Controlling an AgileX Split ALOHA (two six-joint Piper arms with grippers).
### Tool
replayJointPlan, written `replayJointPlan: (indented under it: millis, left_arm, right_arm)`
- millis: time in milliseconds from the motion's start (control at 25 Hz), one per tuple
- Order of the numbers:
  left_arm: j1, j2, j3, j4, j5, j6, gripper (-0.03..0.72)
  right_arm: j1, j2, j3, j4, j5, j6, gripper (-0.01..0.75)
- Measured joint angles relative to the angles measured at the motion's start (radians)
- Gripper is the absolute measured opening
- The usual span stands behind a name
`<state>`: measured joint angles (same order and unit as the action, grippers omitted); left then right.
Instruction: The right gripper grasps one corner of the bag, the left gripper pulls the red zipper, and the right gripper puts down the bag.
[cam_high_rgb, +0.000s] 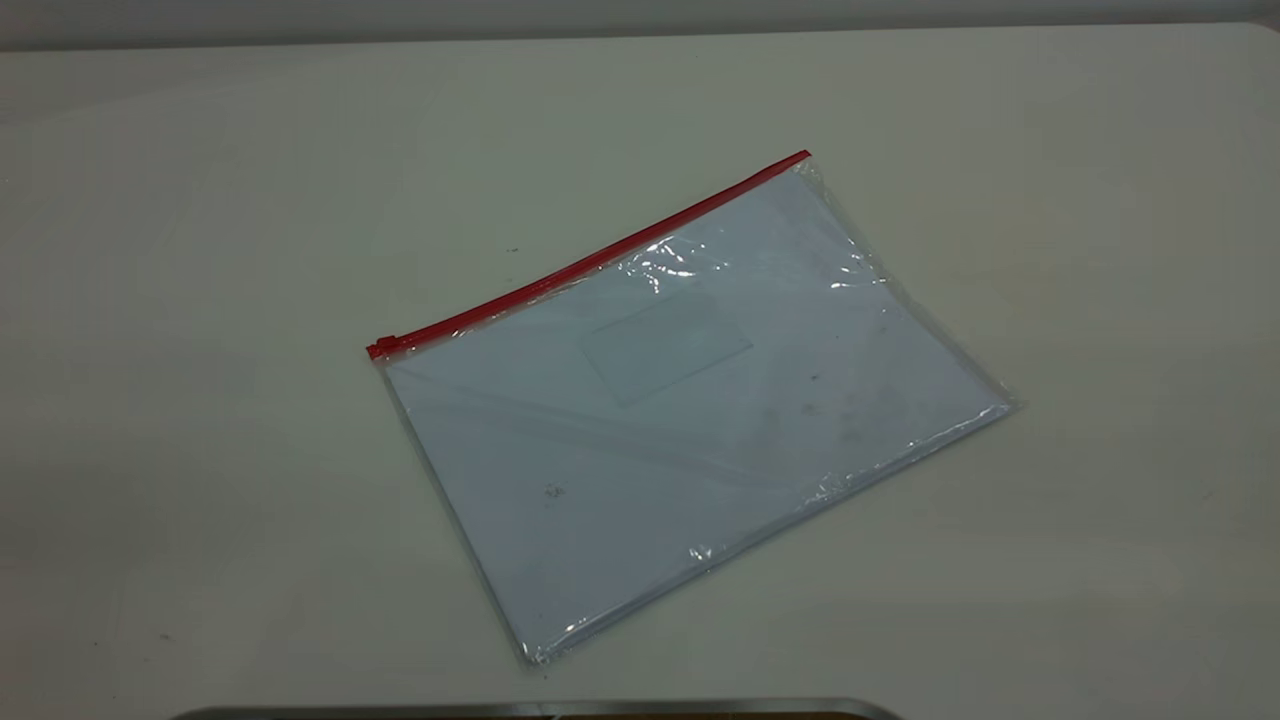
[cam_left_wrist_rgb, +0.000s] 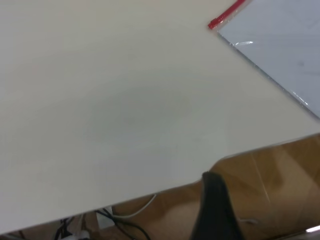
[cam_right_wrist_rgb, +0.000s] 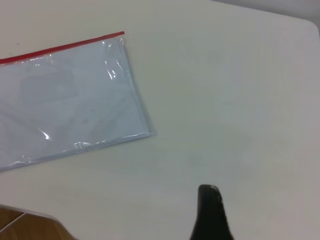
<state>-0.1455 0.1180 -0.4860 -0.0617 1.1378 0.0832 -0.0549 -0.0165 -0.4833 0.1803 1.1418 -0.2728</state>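
The bag (cam_high_rgb: 680, 400) lies flat on the white table (cam_high_rgb: 200, 300), turned at an angle, with white sheets inside and a small pocket (cam_high_rgb: 665, 345) on its face. The red zipper (cam_high_rgb: 600, 255) runs along its far long edge, with the slider tab (cam_high_rgb: 380, 348) at the left end. Neither gripper shows in the exterior view. My left gripper (cam_left_wrist_rgb: 212, 200) shows as a black wedge over the table's edge, far from the bag's slider corner (cam_left_wrist_rgb: 215, 22). My right gripper (cam_right_wrist_rgb: 210, 210) shows as a black wedge above bare table, apart from the bag's near corner (cam_right_wrist_rgb: 147, 132).
In the left wrist view the table's edge (cam_left_wrist_rgb: 150, 192) runs across, with brown floor and cables (cam_left_wrist_rgb: 120, 220) below it. A grey metal strip (cam_high_rgb: 540, 710) lies along the front edge in the exterior view. The table around the bag is bare.
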Motion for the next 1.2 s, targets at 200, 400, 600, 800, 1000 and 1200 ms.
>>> replayJointPlan:
  millis: [200,400,600,800,1000,1200]
  left_arm:
    - [0.130,-0.075,0.000,0.000,-0.001,0.000,0.588]
    - [0.161,-0.137,0.000,0.001,0.000,-0.001,0.588]
    - [0.162,-0.137,0.000,0.045,0.000,-0.051,0.588]
    - [0.162,-0.137,0.000,0.048,0.000,-0.070,0.588]
    - [0.162,-0.137,0.000,0.049,0.000,-0.070,0.588]
    - [0.162,-0.137,0.000,0.049,0.000,-0.071,0.588]
  right_arm:
    - [0.000,0.000,0.000,0.000,0.000,0.000,0.574]
    - [0.000,0.000,0.000,0.000,0.000,0.003,0.574]
    - [0.000,0.000,0.000,0.000,0.000,0.003,0.574]
    - [0.000,0.000,0.000,0.000,0.000,0.003,0.574]
    - [0.000,0.000,0.000,0.000,0.000,0.003,0.574]
    - [0.000,0.000,0.000,0.000,0.000,0.003,0.574]
